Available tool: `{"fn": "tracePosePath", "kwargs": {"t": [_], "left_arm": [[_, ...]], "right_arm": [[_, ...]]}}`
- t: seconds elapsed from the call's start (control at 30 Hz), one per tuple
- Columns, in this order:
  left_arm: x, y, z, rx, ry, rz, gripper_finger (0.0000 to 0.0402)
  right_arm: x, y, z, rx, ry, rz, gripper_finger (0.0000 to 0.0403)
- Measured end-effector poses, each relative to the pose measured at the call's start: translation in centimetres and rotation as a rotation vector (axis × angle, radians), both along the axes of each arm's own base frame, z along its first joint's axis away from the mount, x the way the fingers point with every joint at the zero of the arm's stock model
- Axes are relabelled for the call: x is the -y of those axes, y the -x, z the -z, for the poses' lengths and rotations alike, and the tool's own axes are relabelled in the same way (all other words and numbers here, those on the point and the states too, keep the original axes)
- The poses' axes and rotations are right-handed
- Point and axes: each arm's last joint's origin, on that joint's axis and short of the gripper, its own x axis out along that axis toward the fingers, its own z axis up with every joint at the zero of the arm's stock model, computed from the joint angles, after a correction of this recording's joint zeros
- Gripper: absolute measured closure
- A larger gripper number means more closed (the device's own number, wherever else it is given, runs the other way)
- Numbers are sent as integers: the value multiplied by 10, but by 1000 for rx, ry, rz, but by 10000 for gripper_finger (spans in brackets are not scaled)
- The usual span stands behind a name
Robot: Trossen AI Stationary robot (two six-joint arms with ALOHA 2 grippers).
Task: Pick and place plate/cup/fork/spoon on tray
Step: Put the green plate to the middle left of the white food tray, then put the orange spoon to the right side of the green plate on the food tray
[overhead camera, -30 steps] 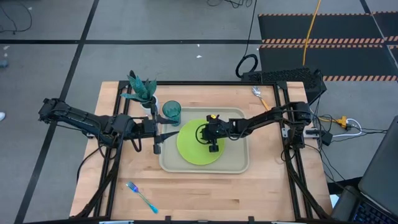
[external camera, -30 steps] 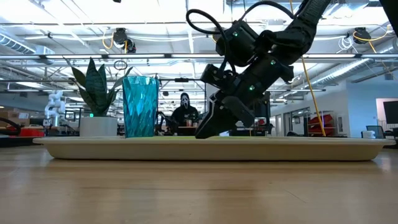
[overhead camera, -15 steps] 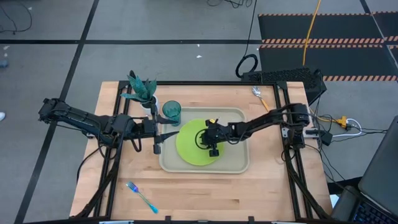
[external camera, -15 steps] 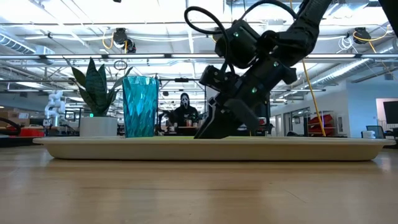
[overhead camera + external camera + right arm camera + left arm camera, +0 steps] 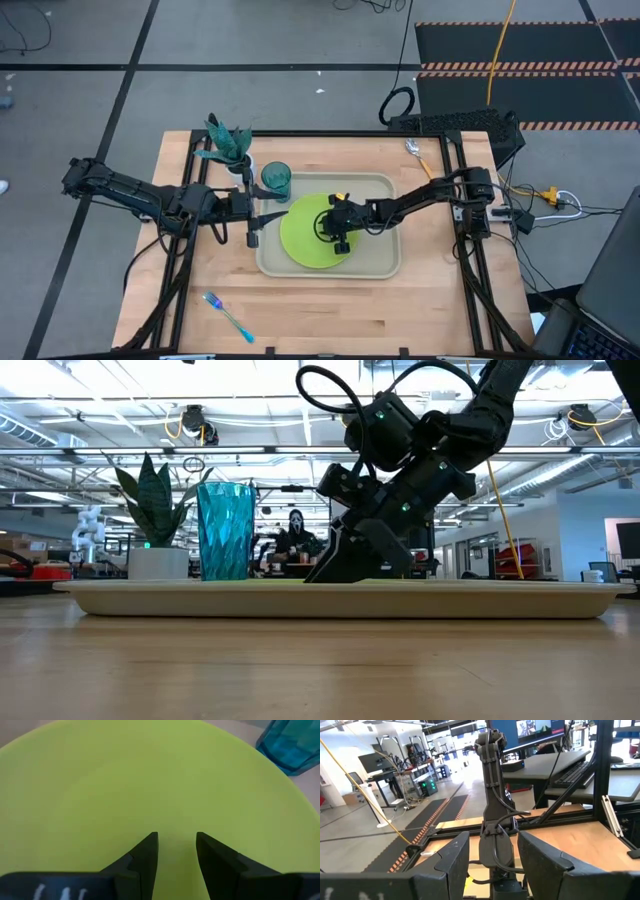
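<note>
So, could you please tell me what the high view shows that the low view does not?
Only the high view shows the blue-handled fork on the bare wood at the table's front left, the orange-handled spoon at its back right, the flat round lime-green plate, and the left gripper over the tray's left edge.

Only the low view shows a person in the room behind.

Both show the ribbed teal tumbler standing on the beige rectangular tray, the potted plant, and the right gripper, fingers apart, down at the plate.
</note>
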Motion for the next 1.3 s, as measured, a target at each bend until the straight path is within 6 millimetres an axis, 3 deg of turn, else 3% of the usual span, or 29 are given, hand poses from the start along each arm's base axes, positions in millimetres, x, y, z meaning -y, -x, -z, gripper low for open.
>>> {"fn": "tracePosePath", "kwargs": {"t": [0.9,1.13,1.3], "left_arm": [[0,0,0,-1,-6,0,229],[0,0,0,-1,-6,0,229],[0,0,0,-4,-1,0,229]], "right_arm": [[-10,-1,-10,48,-61,-13,273],[-9,1,-35,122,-44,16,273],[1,23,-73,83,73,234,273]]}}
